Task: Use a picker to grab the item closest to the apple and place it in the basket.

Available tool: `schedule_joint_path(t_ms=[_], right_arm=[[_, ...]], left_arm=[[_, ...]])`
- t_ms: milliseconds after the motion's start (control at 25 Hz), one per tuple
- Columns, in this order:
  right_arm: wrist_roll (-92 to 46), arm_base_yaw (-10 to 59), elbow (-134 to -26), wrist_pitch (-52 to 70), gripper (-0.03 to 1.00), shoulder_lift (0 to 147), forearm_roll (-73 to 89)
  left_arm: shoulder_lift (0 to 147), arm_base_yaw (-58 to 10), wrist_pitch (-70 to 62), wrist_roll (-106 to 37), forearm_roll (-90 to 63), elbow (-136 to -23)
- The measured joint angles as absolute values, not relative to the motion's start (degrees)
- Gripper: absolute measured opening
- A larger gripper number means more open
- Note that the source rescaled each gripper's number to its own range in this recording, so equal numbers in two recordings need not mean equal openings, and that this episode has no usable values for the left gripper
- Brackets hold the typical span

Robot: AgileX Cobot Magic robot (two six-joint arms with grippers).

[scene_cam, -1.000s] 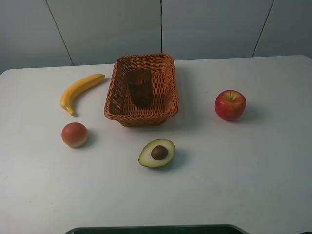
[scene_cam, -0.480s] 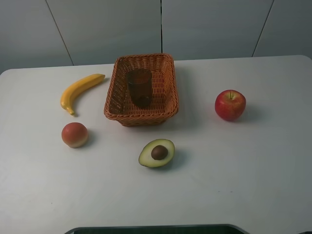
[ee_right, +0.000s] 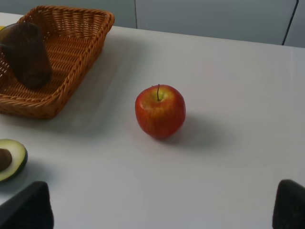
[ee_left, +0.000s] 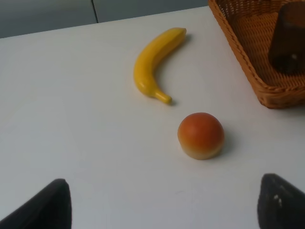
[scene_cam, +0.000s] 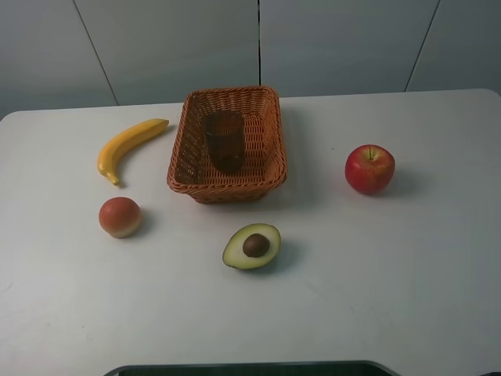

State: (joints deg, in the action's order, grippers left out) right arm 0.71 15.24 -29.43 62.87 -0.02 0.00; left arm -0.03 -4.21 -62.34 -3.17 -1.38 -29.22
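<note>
Here's the white worktop [scene_cam: 407,274] from above, with the wicker basket [scene_cam: 266,160] sitting toward the back centre and a dark brown cup [scene_cam: 225,141] standing inside it. Over on the right, well apart from the basket, the red apple [scene_cam: 369,168] stands upright with its stem up. Down in front of the basket lies the halved avocado [scene_cam: 252,245], cut face up, pit showing (of the loose items it looks nearest the apple, though still well apart from it). It has not been picked up; it rests on the worktop, outside the basket.

Off to the left, the banana [scene_cam: 127,147] curves beside the basket, and the peach [scene_cam: 120,217] sits just in front of it.

The left end effector [ee_left: 162,207] is spread wide, its two dark fingertips at the frame's corners with nothing between them, and the peach and banana lie ahead of it. The right end effector [ee_right: 164,207] is likewise wide apart and empty, looking out at the apple, with the avocado's edge and the basket off to one side.
</note>
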Motion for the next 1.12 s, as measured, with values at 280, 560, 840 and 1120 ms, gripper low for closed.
schedule_joint_path(t_ms=[280,560,840,1120], right_arm=[[0.7,15.2,-29.4,62.9,1.00,0.0,-0.5],[0.7,5.6,-29.4,62.9,1.00,0.0,-0.7],[0.6,-3.0,-29.4,62.9,1.00,0.0,-0.7],[0.6,-3.5,-29.4,62.9,1.00,0.0,-0.7]], left_arm=[[0.0,-4.2,-62.3,-3.2,-1.4,-29.2],[0.0,-4.2,-62.3,-3.2,-1.4,-29.2],[0.0,-4.2,-62.3,-3.2,-1.4,-29.2],[0.0,-4.2,-62.3,-3.2,-1.4,-29.2]])
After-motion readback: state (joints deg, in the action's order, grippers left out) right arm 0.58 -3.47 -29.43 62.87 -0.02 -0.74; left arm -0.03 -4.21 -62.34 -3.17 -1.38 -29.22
